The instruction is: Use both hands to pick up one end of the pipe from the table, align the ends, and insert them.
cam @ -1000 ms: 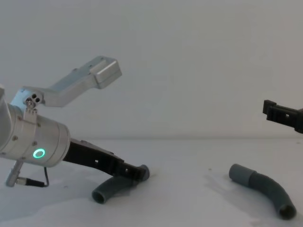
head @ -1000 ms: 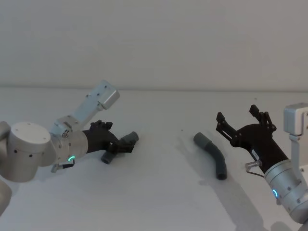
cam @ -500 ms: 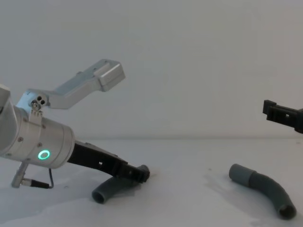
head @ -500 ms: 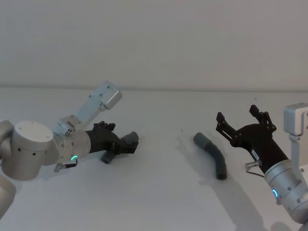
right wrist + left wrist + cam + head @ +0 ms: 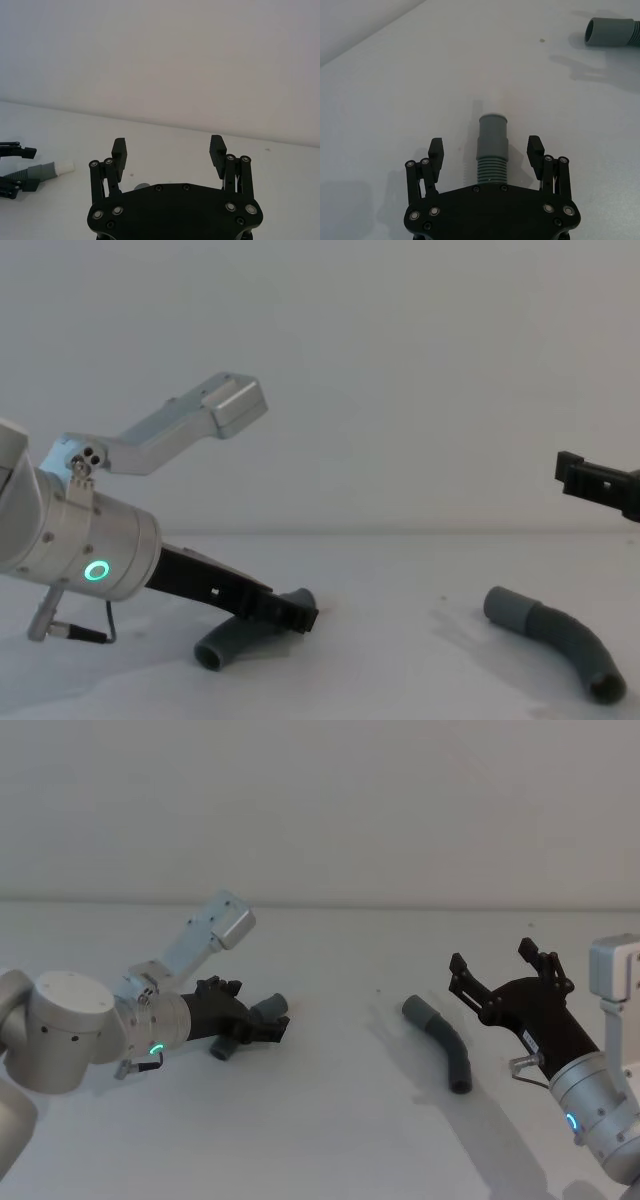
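Left black end effector open astride dark grey ribbed hose piece on white counter; right end effector open, raised. Risk: off-centre closing rolls hose away.

Level: bright, even and soft; white table and wall both read pale grey.
Source: from above, diffuse; the top face of the silver bracket is lit brightest, its underside darker.
Shadows: faint and soft-edged; several overlapping ones spread over the table around the right pipe; a dim grey patch lies beside the left gripper in its wrist view.
Glow: green ring shines on the left wrist.
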Tool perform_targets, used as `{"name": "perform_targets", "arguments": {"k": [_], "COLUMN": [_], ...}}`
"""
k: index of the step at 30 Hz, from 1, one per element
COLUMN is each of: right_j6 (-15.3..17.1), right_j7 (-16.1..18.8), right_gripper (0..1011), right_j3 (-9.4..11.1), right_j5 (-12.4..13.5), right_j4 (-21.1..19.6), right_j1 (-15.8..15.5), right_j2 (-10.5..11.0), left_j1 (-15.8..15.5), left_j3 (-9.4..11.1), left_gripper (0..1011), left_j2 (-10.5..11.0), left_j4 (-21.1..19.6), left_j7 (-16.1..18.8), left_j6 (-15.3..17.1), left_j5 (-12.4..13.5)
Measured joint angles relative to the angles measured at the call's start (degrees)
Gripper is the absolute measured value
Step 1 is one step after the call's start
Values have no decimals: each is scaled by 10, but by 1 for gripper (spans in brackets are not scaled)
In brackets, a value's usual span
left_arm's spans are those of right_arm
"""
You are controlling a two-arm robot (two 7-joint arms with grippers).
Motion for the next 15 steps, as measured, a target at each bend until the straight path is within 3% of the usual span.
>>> {"name": "perform_targets", "arguments": {"k": [15], "right_j6": [0], "right_j7": [0], "right_gripper": [1003], "right_j3": [0], "right_j5": [0], "right_j4": [0], "right_j1": [0], "right_j2": [0], "left_j1": [0], "left_j3": [-7], "left_gripper": [1001], "left_j2": [-8], "left_j4": [9], "left_j7": [-6], "left_j6": [8], "left_j5": [1]}}
